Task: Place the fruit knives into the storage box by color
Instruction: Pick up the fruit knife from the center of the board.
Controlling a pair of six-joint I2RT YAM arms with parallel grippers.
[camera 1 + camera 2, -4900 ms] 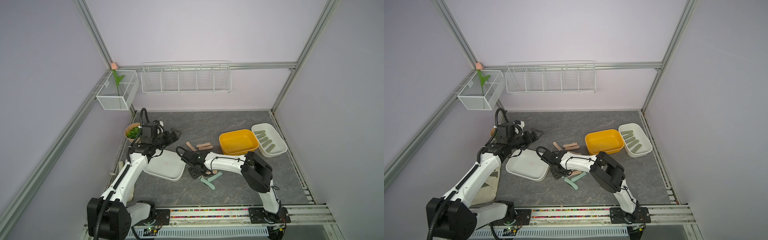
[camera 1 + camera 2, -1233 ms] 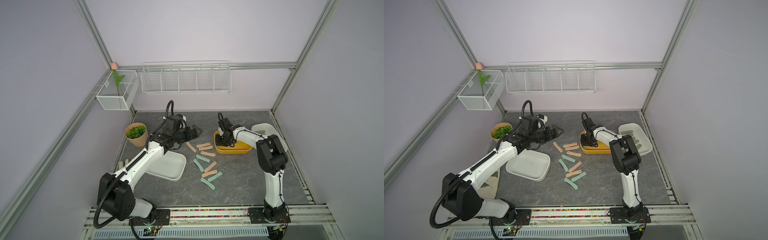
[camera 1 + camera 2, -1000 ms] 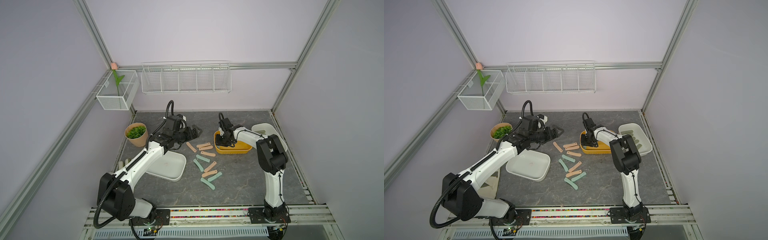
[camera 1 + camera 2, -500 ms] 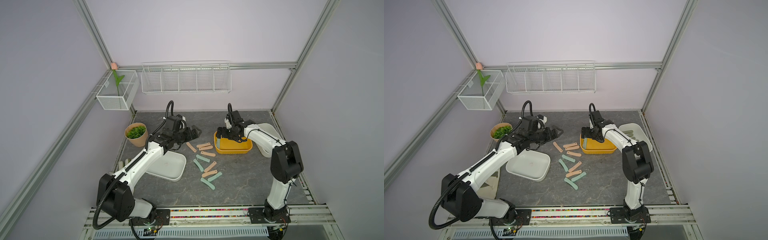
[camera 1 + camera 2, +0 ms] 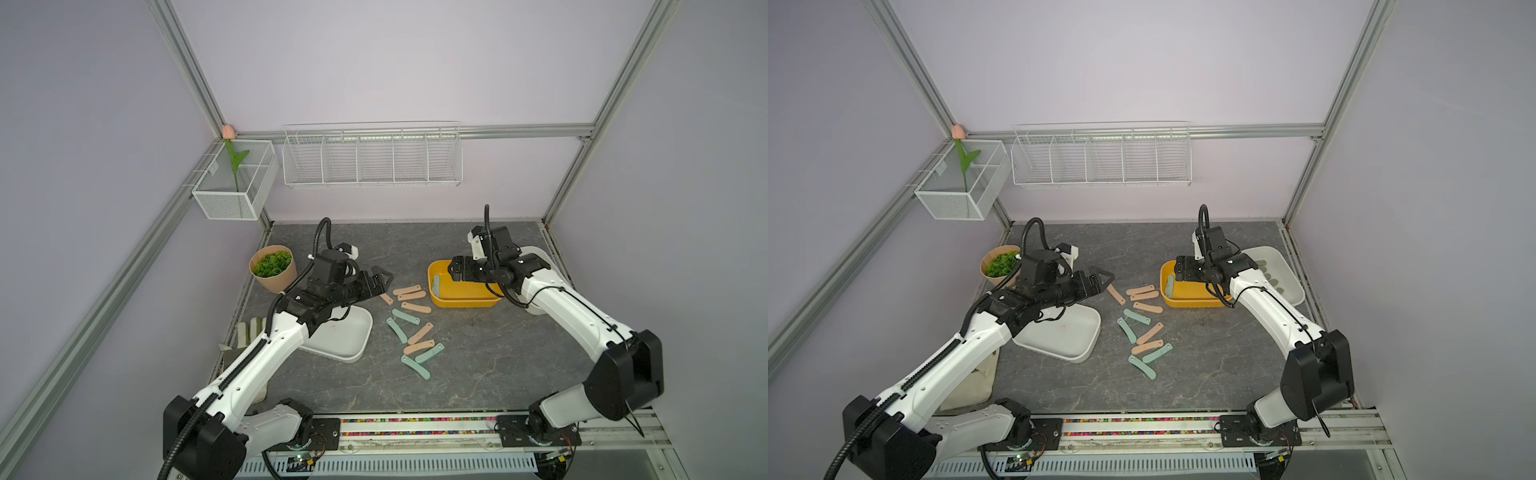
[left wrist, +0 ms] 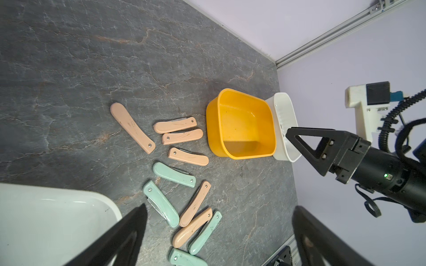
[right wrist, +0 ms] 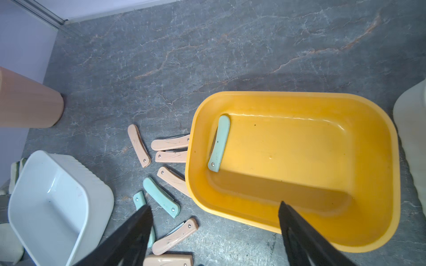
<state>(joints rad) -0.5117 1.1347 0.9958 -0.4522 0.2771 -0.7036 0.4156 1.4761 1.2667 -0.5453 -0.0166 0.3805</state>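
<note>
Status: early-to-mid, by my read. The olive lot looks done: several olive knives [image 5: 1269, 277] lie in the white box [image 5: 1289, 272] at the right edge of the worktop [image 5: 478, 365]. The right arm partly hides them, so no exact count, and I see none loose. Mint is only just begun: one mint knife [image 7: 219, 144] lies flat in the yellow box [image 5: 463, 301], along the wall that faces the pile. That box sits just beside the olive one, on the side toward the worktop centre. Peach is not started: the second white box [image 5: 345, 336], toward the left edge, is empty. Loose on the worktop between it and the yellow box are six peach knives [image 5: 411, 296] and four mint knives [image 5: 397, 330]. They are scattered, a few touching at the front end of the pile, and three peach ones lie close to the yellow wall. So ten to go, assuming peach goes to the empty white box and mint to yellow. Claws: right claw [image 7: 214, 206] has its jaws wide apart and empty. It hangs above the yellow box and touches nothing, and the mint knife inside lies clear of both fingers. The left claw [image 6: 220, 207] is also spread wide with nothing between the jaws. It hovers by the back end of the pile, next to the empty white box, with no contact with any knife that I can see.
</note>
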